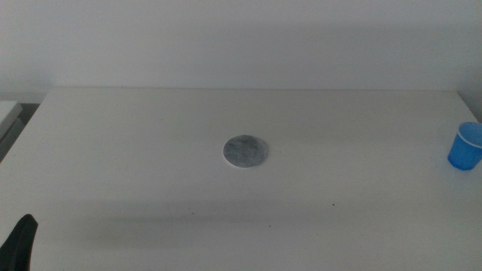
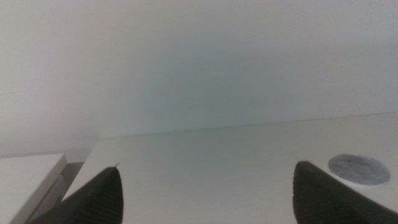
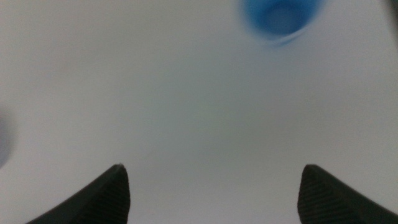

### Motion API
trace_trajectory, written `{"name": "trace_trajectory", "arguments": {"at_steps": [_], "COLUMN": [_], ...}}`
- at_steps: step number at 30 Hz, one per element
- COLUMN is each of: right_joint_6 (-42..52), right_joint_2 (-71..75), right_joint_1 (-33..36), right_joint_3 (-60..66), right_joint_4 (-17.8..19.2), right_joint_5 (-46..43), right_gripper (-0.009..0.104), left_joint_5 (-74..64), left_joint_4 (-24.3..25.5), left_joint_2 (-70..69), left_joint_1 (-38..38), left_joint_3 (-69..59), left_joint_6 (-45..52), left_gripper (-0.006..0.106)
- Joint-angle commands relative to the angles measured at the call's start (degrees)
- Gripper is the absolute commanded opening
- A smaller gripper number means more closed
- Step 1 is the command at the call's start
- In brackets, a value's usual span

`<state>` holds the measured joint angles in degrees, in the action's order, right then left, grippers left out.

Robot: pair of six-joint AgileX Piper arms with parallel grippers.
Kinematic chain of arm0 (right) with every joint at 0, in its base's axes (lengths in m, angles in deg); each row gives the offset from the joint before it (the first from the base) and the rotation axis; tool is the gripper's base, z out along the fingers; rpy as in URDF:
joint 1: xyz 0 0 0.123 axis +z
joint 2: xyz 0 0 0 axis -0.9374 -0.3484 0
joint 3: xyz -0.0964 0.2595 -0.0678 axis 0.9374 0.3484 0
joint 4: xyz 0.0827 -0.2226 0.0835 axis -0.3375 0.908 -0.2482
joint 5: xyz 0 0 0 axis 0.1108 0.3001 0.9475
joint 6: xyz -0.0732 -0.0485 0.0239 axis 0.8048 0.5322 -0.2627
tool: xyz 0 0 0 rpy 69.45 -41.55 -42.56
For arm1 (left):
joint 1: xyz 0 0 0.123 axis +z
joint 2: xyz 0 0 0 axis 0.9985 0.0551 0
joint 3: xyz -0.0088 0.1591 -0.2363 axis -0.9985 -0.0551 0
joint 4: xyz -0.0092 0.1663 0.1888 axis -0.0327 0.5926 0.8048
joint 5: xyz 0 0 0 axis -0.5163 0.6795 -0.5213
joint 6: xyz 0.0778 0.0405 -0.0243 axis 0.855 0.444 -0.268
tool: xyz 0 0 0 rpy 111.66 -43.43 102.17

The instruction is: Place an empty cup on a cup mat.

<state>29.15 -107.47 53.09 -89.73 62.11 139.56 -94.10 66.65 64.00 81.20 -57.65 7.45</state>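
Note:
The blue cup [image 1: 466, 146] stands upright near the table's right edge in the middle view. The round grey cup mat [image 1: 246, 152] lies flat at the table's centre, well to the left of the cup. My left gripper [image 2: 205, 190] is open and empty; one jaw shows at the bottom left corner of the middle view [image 1: 20, 242]. The mat [image 2: 359, 169] shows beyond its jaw. My right gripper [image 3: 211, 193] is open and empty above the table, out of the middle view. The cup [image 3: 280, 17], blurred, lies ahead of it, apart from the jaws.
The white table [image 1: 151, 181] runs to a pale wall at the back. A lower white surface [image 1: 7, 113] stands beside the table's left edge, also seen in the left wrist view [image 2: 25, 177].

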Motion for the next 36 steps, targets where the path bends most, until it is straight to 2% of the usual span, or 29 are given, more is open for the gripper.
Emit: {"name": "trace_trajectory", "arguments": {"at_steps": [1,8,12,13,20,23,24,26,29,30,36], "right_joint_6": [0.44,-2.22,-2.61,-2.61,-4.29,-4.29,-4.29,-4.29,-4.15,-4.15,-2.60], "right_joint_2": [-5.62,-15.37,-20.11,-21.91,-25.65,-27.14,-27.52,-27.94,-28.16,-28.16,-23.23], "right_joint_1": [-3.30,-4.29,-5.15,-5.15,-5.15,-5.15,-5.15,-5.15,-5.15,-5.15,-1.14], "right_joint_3": [-3.64,-5.89,-5.89,-5.89,-5.99,-5.99,-5.99,-5.99,-5.99,-5.99,-6.13], "right_joint_4": [1.76,8.21,7.53,6.38,5.84,5.61,5.61,5.33,4.78,4.78,4.51], "right_joint_5": [1.09,-4.95,-9.74,-11.80,-17.47,-19.16,-19.74,-20.28,-20.90,-20.90,-18.93], "right_gripper": [0.089,0.079,0.074,0.073,0.072,0.068,0.064,0.046,0.003,-0.002,-0.001], "left_joint_5": [0.32,0.32,0.32,0.32,0.32,0.32,0.32,0.32,0.32,0.32,0.32], "left_joint_4": [-0.15,-0.15,-0.15,-0.15,-0.15,-0.15,-0.15,-0.15,-0.15,-0.15,-0.15], "left_joint_2": [-0.21,-0.21,-0.21,-0.21,-0.21,-0.21,-0.21,-0.21,-0.21,-0.21,-0.21], "left_joint_1": [-0.10,-0.10,-0.10,-0.10,-0.10,-0.10,-0.10,-0.10,-0.10,-0.10,-0.10], "left_joint_3": [0.02,0.02,0.02,0.02,0.02,0.02,0.02,0.02,0.02,0.02,0.02], "left_joint_6": [-0.16,-0.16,-0.16,-0.16,-0.16,-0.16,-0.16,-0.16,-0.16,-0.16,-0.16], "left_gripper": [0.094,0.094,0.094,0.094,0.094,0.094,0.094,0.094,0.094,0.094,0.094]}}
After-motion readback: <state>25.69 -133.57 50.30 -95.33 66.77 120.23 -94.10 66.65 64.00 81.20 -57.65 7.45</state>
